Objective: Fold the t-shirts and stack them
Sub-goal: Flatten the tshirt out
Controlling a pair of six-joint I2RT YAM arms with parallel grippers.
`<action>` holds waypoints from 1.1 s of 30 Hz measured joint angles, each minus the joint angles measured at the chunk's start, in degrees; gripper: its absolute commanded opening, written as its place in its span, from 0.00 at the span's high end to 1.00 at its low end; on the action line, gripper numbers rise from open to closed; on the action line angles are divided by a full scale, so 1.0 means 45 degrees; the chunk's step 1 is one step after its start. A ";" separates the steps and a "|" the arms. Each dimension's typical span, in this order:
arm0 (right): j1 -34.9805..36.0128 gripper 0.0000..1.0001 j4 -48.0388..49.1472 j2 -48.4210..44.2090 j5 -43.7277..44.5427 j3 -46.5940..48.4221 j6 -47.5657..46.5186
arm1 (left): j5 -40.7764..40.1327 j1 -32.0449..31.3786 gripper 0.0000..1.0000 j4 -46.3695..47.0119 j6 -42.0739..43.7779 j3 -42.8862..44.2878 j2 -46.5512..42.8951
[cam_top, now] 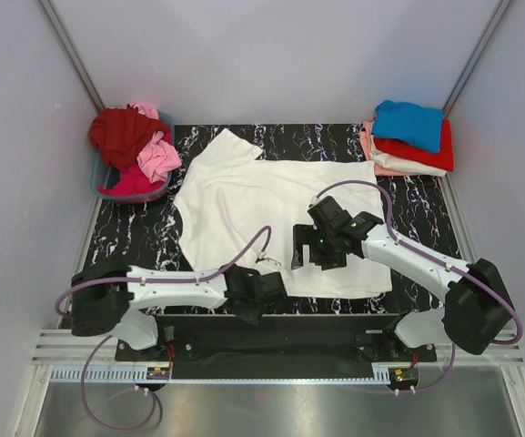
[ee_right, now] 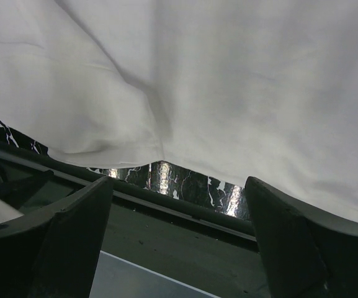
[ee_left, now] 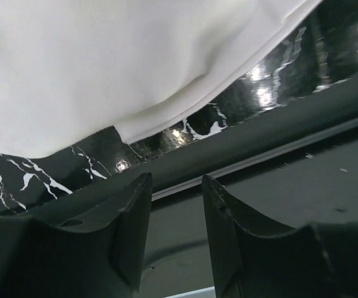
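White cotton t-shirt (cam_top: 271, 209) lies flat on the black marbled bench (cam_top: 417, 214). At its near hem my left end effector (ee_left: 175, 184) gapes narrowly, the right end effector (ee_right: 179, 184) widely, both empty. I judge mismatched pinches could skew the fold.

The counter (cam_top: 421, 217) is black with white marble veins and shines a little. At its far left corner stands a blue-green basket (cam_top: 130, 197). White walls (cam_top: 271, 55) close the space, with slanted metal struts (cam_top: 73, 55) at both sides. A slotted metal rail (cam_top: 271, 371) runs along the near edge.
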 measured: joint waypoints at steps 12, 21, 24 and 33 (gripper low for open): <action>0.0000 0.05 0.0180 -0.0058 -0.0024 -0.0656 0.0068 | -0.2540 -0.1093 0.49 -0.1812 -0.0554 0.2108 0.2025; 0.0000 0.06 0.0452 -0.0053 -0.0073 -0.0743 0.0117 | -0.3555 -0.1122 0.51 -0.2297 -0.0126 0.2429 0.3560; 0.0000 0.06 0.0520 -0.0053 -0.0068 -0.0806 0.0121 | -0.3696 -0.1117 0.52 -0.2293 0.0063 0.2438 0.3832; -0.0005 0.06 0.0544 -0.0049 -0.0068 -0.0986 0.0121 | -0.3993 -0.1117 0.64 -0.2278 0.0345 0.2463 0.4056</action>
